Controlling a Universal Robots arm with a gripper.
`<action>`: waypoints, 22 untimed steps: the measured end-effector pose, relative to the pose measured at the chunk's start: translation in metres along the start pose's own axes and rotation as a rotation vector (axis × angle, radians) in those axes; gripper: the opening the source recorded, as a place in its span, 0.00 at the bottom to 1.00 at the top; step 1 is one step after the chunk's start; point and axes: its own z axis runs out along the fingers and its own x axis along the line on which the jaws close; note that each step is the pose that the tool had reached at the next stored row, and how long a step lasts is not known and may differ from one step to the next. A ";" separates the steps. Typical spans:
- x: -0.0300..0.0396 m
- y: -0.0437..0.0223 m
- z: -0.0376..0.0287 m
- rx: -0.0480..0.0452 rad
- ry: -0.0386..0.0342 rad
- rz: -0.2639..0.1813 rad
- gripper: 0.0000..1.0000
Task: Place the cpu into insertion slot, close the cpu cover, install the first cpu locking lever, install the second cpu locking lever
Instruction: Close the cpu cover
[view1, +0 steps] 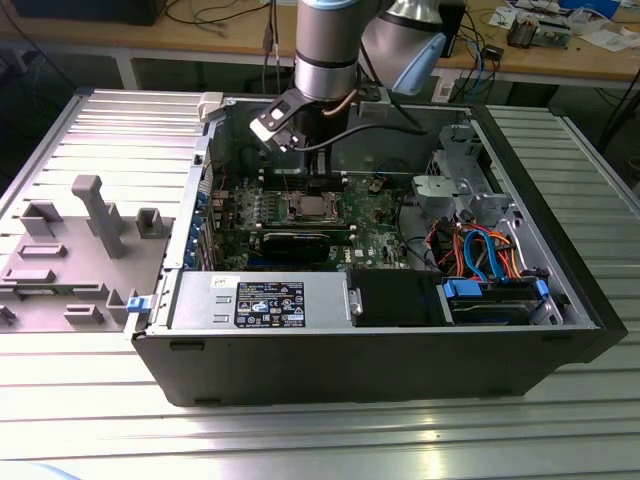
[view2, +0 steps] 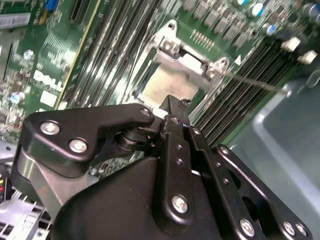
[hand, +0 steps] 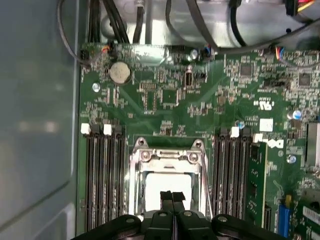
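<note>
In the exterior view, an open computer case (view1: 350, 365) lies on the ribbed metal worktop (view1: 300, 440) at mid-frame, and the arm (view1: 328, 50) comes down from the upper centre. Its hand (view1: 318, 180) is lowered inside the case, just above the insertion slot (view1: 305, 208) on the green motherboard (view1: 375, 225). A grey moulded tray (view1: 70, 240) sits at the exterior view's left. In the second wrist view, the hand (view2: 172, 103) has its fingertips pressed together with nothing between them, poised over the silver top of the cpu (view2: 167, 85). The cpu lies in the slot, framed by the cpu cover (view2: 192, 62) lying flat around it. A thin metal lever (view2: 255, 82) juts out from the cover's corner across the memory slots (view2: 235, 102). In the first wrist view, the closed fingertips (hand: 166, 196) overlap the cpu (hand: 155, 186), seen through the cover's (hand: 167, 156) window.
</note>
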 end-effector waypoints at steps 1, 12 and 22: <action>0.0002 -0.0036 0.0022 0.0016 0.0001 0.000 0.11; 0.0000 -0.0189 0.0148 0.0048 0.0001 -0.001 0.11; -0.0003 -0.0201 0.0221 0.0048 -0.0008 -0.012 0.11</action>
